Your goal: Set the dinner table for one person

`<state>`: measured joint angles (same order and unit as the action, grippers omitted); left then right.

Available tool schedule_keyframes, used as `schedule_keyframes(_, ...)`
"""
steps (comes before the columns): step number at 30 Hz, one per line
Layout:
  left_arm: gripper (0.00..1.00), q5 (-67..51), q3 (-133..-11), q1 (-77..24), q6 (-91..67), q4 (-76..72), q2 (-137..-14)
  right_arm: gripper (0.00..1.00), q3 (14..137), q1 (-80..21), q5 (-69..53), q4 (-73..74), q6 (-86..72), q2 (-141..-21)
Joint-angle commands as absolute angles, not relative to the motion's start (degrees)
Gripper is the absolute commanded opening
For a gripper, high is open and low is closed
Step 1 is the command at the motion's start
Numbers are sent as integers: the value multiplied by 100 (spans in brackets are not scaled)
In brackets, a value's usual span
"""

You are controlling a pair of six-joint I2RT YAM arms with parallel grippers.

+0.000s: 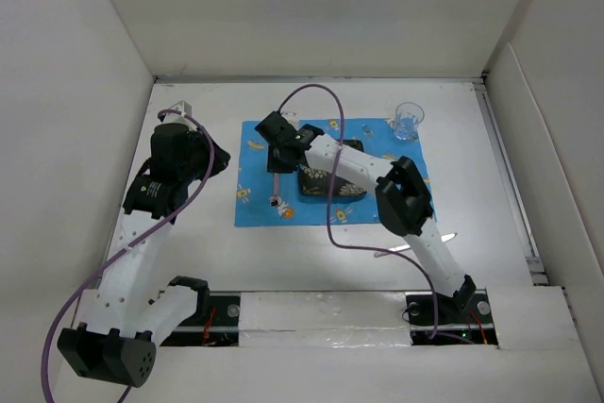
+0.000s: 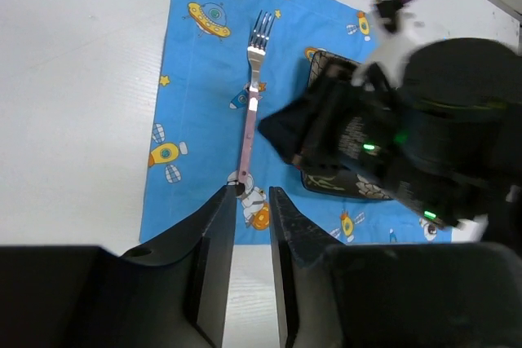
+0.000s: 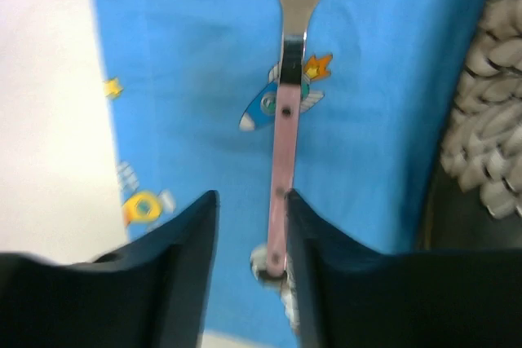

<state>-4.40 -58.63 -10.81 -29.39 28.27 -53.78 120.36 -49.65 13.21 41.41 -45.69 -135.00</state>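
On the white dinner table (image 1: pixel 203 261) lies a blue cartoon-printed placemat (image 1: pixel 253 207). A dark patterned plate (image 1: pixel 330 183) sits at its middle. A fork (image 1: pixel 275 186) with a pink handle lies flat on the mat, left of the plate. My right gripper (image 1: pixel 276 150) hovers over the fork's handle, nearly closed; in the right wrist view (image 3: pixel 251 197) the handle (image 3: pixel 283 144) lies between the fingers by the right one. My left gripper (image 1: pixel 219 159) is left of the mat, its jaws a narrow gap apart and empty; its wrist view (image 2: pixel 251 195) shows the fork (image 2: pixel 251 103).
A clear drinking glass (image 1: pixel 409 121) stands at the mat's far right corner. A knife (image 1: pixel 429 242) lies on the table near the right arm, off the mat's near right corner. White walls enclose the table on the left, back and right.
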Motion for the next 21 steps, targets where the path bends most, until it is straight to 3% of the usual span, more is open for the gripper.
schedule_keyframes(1, 19, -702, -5828, -1099, -2813, 2549, -5361, 15, 11526, -4852, 1406, 3686, -4377, -12070)
schedule_keyframes(2, 14, -790, -5775, -1099, -2795, 2549, -5370, 0, 10496, -4799, 1467, 3430, -4420, -11258)
schedule_keyframes(6, 0, -1458, -5371, -1187, -2690, 2295, -5291, 0, 7327, -4571, 1660, 2110, -5339, -8846)
schedule_keyframes(9, 0, -1687, -5160, -1467, -2540, 2198, -5230, 0, 5729, -4386, 1942, 3324, -6489, -7491)
schedule_keyframes(14, 0, -1757, -4905, -1635, -2338, 2153, -5203, 1, 4273, -4271, 2171, 4534, -7856, -5988)
schedule_keyframes(15, 4, -1801, -4843, -1635, -2320, 2110, -5203, 6, 4115, -4219, 2171, 4613, -8049, -5655)
schedule_keyframes(16, 8, -1863, -4817, -1635, -2320, 2092, -5203, 22, 3826, -4062, 2084, 4614, -8164, -5530)
schedule_keyframes(17, 17, -1968, -4782, -1635, -2329, 2083, -5203, 30, 3728, -3947, 2005, 4571, -8209, -5441)
schedule_keyframes(18, 36, -2091, -4755, -1635, -2329, 2074, -5186, 42, 3553, -3572, 1856, 4640, -8313, -5397)
schedule_keyframes(21, 45, -2180, -4702, -1635, -2329, 2092, -5089, 48, 3542, -3228, 1793, 4798, -8192, -5510)
